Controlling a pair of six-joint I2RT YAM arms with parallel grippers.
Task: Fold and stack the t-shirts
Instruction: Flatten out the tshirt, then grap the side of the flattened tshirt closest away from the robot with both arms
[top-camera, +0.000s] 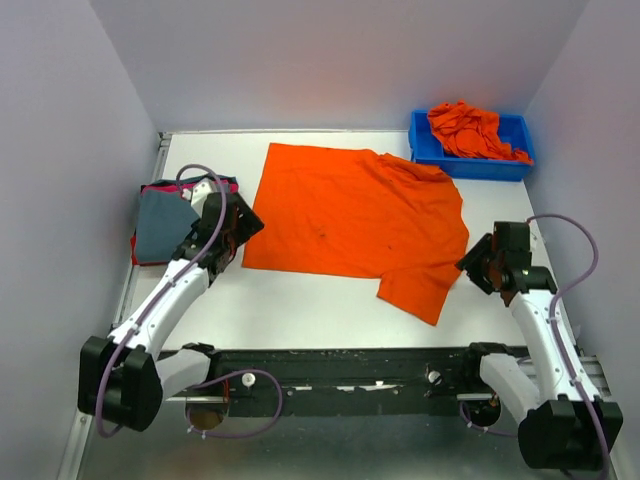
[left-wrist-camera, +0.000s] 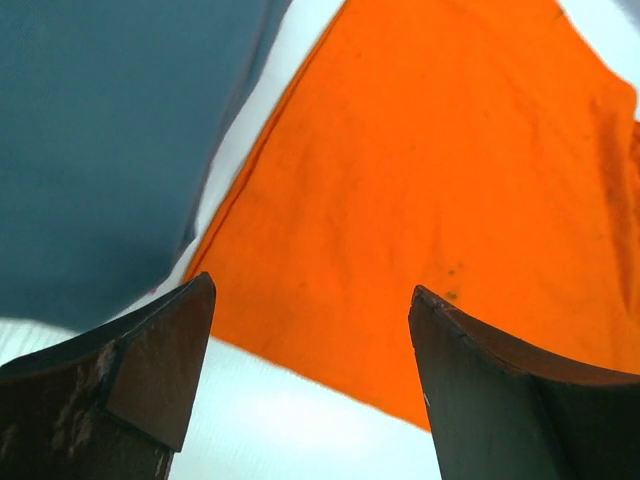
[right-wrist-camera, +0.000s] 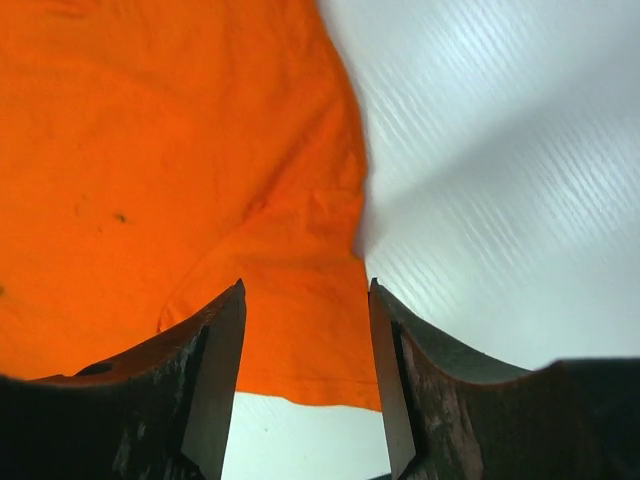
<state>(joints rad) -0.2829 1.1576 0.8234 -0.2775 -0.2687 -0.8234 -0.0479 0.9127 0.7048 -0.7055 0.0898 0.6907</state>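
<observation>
Orange t-shirt (top-camera: 350, 215) lies spread by the far edge of the table (top-camera: 300, 300) — fold apparently unstarted; left gripper (left-wrist-camera: 310, 290), right gripper (right-wrist-camera: 306, 285) both released — next, probably pinch its hem.

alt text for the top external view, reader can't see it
An orange t-shirt lies spread flat on the white table, with the left gripper and right gripper open at its sides, holding nothing. A folded grey-blue shirt lies on a red-pink one at the left; a blue bin of crumpled orange shirts stands far right.
</observation>
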